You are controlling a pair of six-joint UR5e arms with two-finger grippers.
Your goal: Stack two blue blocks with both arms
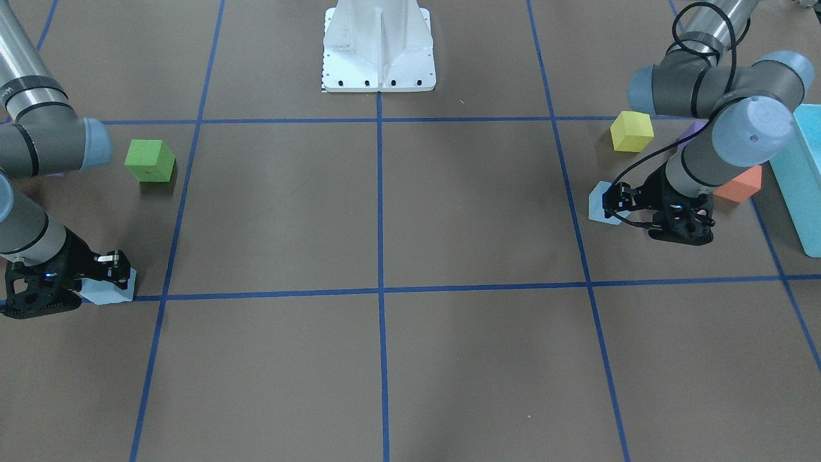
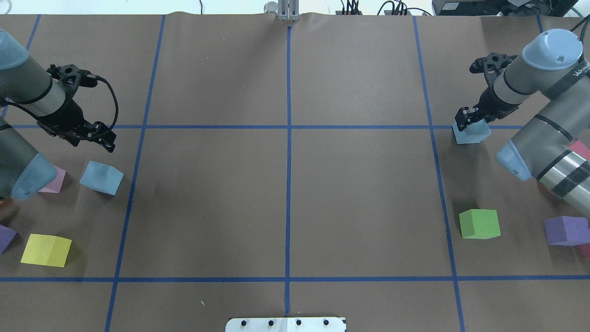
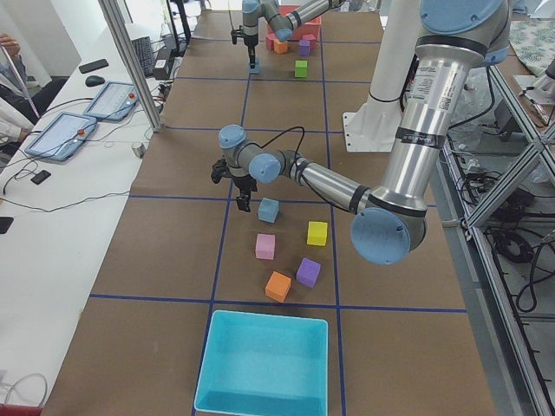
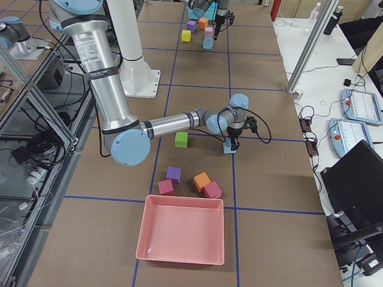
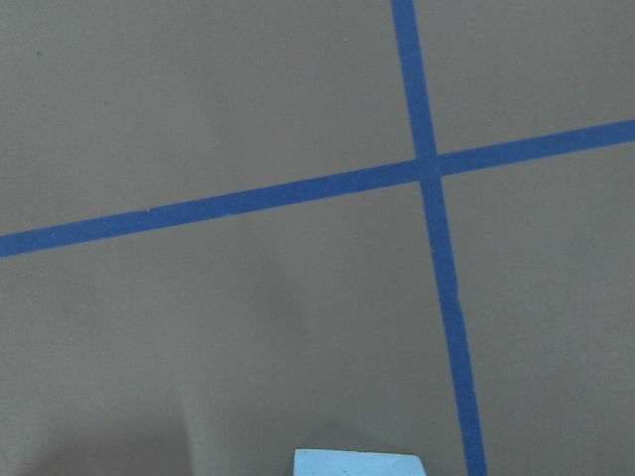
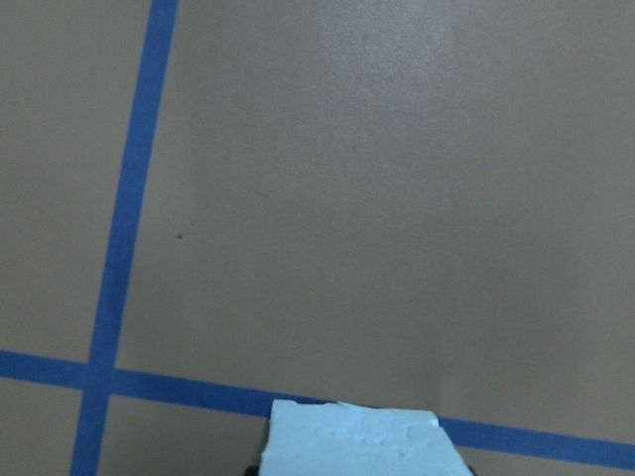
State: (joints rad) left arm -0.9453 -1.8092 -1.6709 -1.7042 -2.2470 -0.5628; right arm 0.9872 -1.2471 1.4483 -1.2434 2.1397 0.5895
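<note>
One of two, the right-side blue block [image 2: 472, 133], is pinched from above by the right tool [image 2: 470, 121], its fingers pressed to the block's sides. It sits on a blue tape line [image 2: 359, 127] of the worktop [image 2: 286, 207]. In overhead view, a green block [image 2: 479, 224] is seen at 6 o'clock of it. The left-side blue block [image 2: 101, 178] lies free, at approx. 6 o'clock of the left tool [image 2: 108, 140], untouched. Whether the left tool is spread can't be told. A pink block [image 2: 54, 180] is set at 9 o'clock, near it.

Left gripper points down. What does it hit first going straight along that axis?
Probably the blue block under the left gripper, maybe only its edge, else the table just beside it; alignment is unclear.
</note>
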